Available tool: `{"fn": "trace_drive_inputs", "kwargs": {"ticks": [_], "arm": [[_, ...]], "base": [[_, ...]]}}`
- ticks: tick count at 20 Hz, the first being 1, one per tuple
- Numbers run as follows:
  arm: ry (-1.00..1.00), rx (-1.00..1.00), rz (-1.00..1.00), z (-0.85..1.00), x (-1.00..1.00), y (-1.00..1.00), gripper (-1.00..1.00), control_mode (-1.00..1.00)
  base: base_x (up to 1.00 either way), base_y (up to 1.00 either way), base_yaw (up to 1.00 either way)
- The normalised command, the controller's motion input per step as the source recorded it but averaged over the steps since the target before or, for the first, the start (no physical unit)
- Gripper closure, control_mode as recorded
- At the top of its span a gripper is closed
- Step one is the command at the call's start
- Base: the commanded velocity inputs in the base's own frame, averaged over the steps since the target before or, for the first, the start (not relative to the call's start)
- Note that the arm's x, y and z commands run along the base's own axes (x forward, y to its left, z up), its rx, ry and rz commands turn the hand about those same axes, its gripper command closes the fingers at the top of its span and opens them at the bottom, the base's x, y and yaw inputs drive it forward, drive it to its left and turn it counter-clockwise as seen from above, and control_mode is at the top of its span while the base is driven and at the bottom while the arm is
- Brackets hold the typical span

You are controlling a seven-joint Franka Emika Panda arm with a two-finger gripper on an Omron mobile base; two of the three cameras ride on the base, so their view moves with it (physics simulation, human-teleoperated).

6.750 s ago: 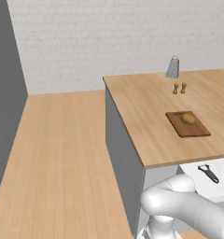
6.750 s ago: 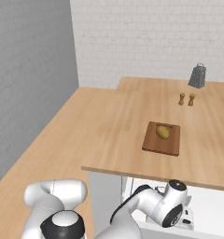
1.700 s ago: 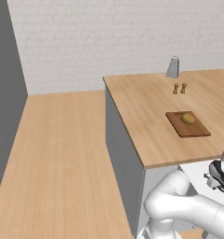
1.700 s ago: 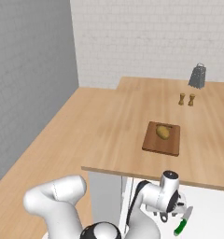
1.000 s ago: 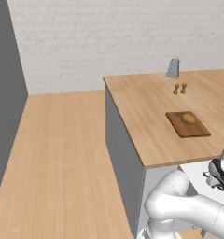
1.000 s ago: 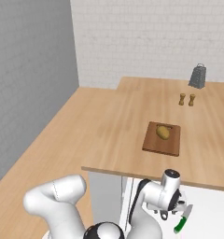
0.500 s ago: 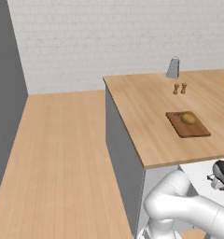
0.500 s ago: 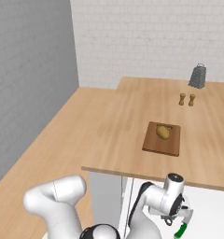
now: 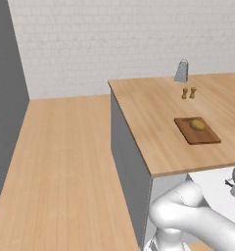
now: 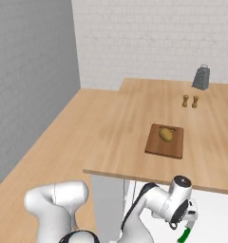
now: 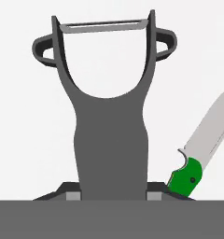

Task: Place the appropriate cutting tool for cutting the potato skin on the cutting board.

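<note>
Peeler lengthwise between closed jaws, handle gripped, blade end pointing straight away from the hand.

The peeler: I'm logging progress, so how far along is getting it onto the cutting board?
Done: the end effector has shut on the peeler, beside a green-handled knife on a white surface below the counter. In hand: only that grip. Left: carrying it up to the cutting board, where the potato sits.
</note>
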Motion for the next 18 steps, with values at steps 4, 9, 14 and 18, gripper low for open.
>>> {"fn": "trace_drive_inputs", "kwargs": {"ticks": [4,9,14,18], "arm": [[-0.03,0.0,0.0,1.0,-0.5,0.26,1.0,-1.0],[-0.09,0.0,0.0,1.0,-0.45,0.4,1.0,-1.0],[-0.17,0.0,0.0,0.64,0.45,0.74,1.0,-1.0],[-0.05,0.01,0.0,0.88,0.81,0.44,1.0,-1.0]], "base": [[0.0,0.0,0.0],[0.0,0.0,0.0],[0.0,0.0,0.0],[0.0,0.0,0.0]]}}
